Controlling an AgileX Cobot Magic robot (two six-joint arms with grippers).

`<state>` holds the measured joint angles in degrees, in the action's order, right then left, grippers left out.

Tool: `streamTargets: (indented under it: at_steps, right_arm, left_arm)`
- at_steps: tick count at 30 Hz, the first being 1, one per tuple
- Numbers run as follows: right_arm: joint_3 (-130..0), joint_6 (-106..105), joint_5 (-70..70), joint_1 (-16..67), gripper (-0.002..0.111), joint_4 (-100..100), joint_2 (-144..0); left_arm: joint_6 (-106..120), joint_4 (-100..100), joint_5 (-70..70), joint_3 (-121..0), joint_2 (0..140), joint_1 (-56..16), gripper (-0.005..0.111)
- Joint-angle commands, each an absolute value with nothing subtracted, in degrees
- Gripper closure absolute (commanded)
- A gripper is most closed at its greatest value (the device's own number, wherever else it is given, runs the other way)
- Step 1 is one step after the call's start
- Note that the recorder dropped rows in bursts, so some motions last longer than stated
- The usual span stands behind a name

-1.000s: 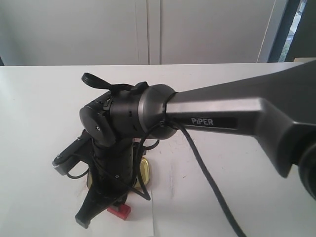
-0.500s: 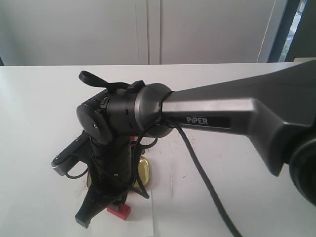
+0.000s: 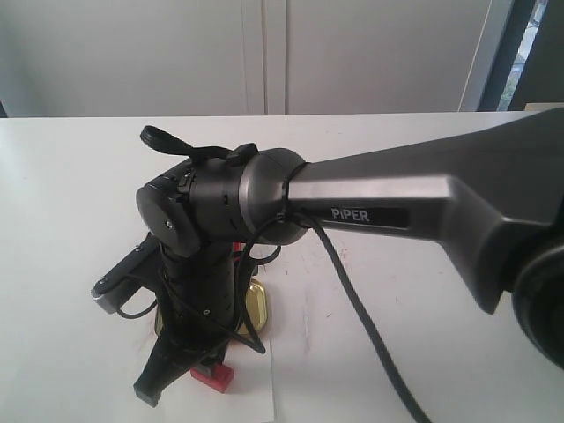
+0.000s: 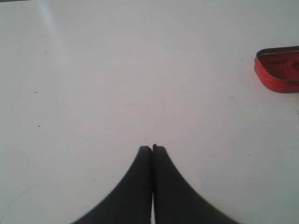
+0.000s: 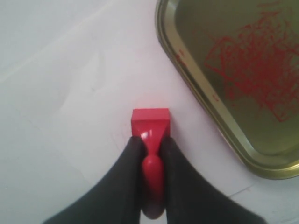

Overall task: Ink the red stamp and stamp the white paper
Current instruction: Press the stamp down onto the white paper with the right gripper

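Note:
My right gripper (image 5: 150, 140) is shut on the knobbed handle of the red stamp (image 5: 150, 122). The stamp's square base points down at the white paper (image 5: 88, 84) and seems to rest on it, close to the gold tin. In the exterior view the same stamp (image 3: 213, 374) shows below the right arm's wrist, at the table's near edge, beside a black finger (image 3: 163, 374). The paper's edge (image 3: 273, 379) is faint there. My left gripper (image 4: 152, 148) is shut with nothing in it, over bare table. No imprint shows on the paper.
A shallow gold tin (image 5: 243, 79) smeared with red ink lies right beside the stamp, also seen as the gold tin (image 3: 256, 304) under the arm. A red tin (image 4: 279, 70) sits at the edge of the left wrist view. The right arm (image 3: 397, 203) hides much of the table.
The right arm's wrist shifted slightly left a second ago and has held still since. The stamp stays at the same spot in the gripper.

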<state>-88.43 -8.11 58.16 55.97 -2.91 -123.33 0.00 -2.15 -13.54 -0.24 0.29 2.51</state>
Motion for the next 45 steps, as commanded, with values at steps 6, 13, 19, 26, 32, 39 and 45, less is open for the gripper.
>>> streamTargets:
  at_steps: [6, 13, 19, 26, 32, 39, 45]
  right_arm:
    - [-86.19, -8.94, 52.12, 55.97, 0.108, -3.11, -129.54]
    - [-86.19, -8.94, 50.47, 55.97, 0.108, -3.11, -129.54]
    - [-86.19, -8.55, 50.82, 55.97, 0.108, -3.29, -128.6]
    - [-86.19, -7.32, 51.31, 55.97, 0.108, -3.18, -126.17]
    - [-86.19, -7.05, 51.76, 55.97, 0.108, -3.08, -123.8]
    - [-86.19, -6.1, 52.63, 55.97, 0.108, -2.93, -121.72]
    - [-86.19, -5.53, 52.63, 55.97, 0.108, -2.45, -120.0]
  left_arm:
    - [-0.38, -2.5, -13.34, 0.0, 0.0, 2.69, 0.107]
    - [-0.38, -2.5, -13.34, 0.0, 0.0, 2.69, 0.107]
    - [-0.38, -2.5, -13.34, 0.0, 0.0, 2.69, 0.107]
    - [-0.38, -2.5, -13.34, 0.0, 0.0, 2.69, 0.107]
    - [-0.38, -2.5, -13.34, 0.0, 0.0, 2.69, 0.107]
    - [-0.38, -2.5, -13.34, 0.0, 0.0, 2.69, 0.107]
    - [-0.38, -2.5, -13.34, 0.0, 0.0, 2.69, 0.107]
